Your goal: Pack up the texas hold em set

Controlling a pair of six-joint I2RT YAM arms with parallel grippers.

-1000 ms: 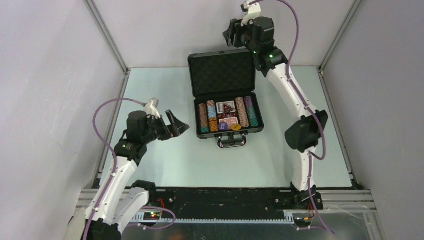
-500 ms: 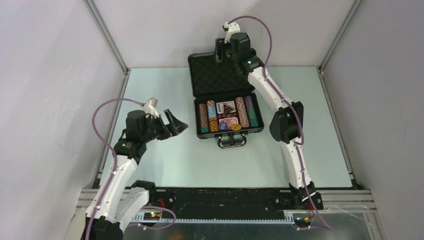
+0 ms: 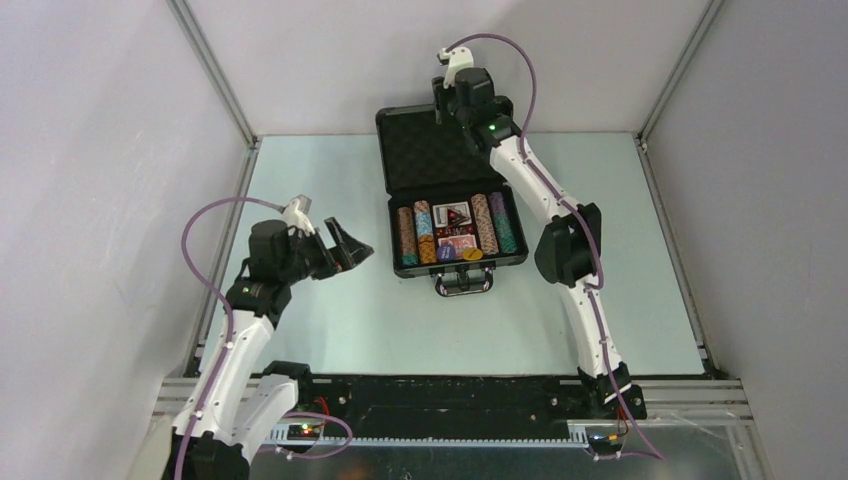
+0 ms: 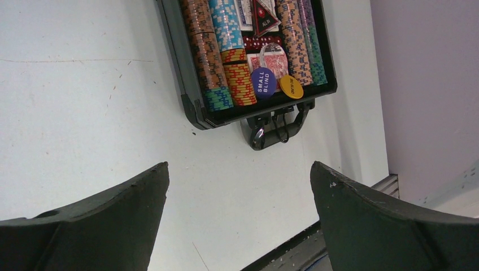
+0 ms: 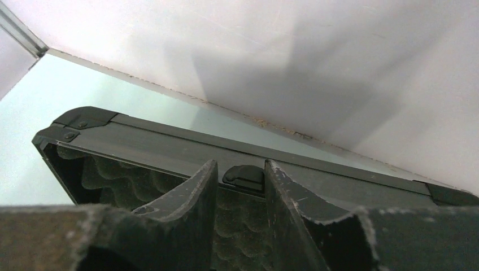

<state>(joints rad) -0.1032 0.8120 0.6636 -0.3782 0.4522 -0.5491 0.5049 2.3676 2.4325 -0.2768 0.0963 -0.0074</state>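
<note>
The black briefcase (image 3: pixel 392 240) lies open mid-table, its foam-lined lid (image 3: pixel 428 150) standing up at the far side. In it are rows of striped poker chips (image 3: pixel 406 236), card decks (image 3: pixel 455 228), and a blue disc (image 4: pixel 264 82) and a yellow disc (image 4: pixel 291 87) near the handle (image 4: pixel 277 125). My right gripper (image 3: pixel 448 100) is at the lid's top edge. In the right wrist view the gripper (image 5: pixel 240 165) has its jaws a narrow gap apart, with the lid's latch tab (image 5: pixel 244 176) between the tips. My left gripper (image 3: pixel 358 246) hovers wide open and empty, left of the case, and also shows in the left wrist view (image 4: pixel 240 175).
White enclosure walls stand close behind the lid (image 5: pixel 282 62) and along both sides. An aluminium frame rail (image 3: pixel 450 385) runs along the near edge by the arm bases. Pale table surface (image 3: pixel 400 320) lies in front of the case.
My right arm shifted slightly left and came down onto the top edge of the lid. The left gripper barely shifted.
</note>
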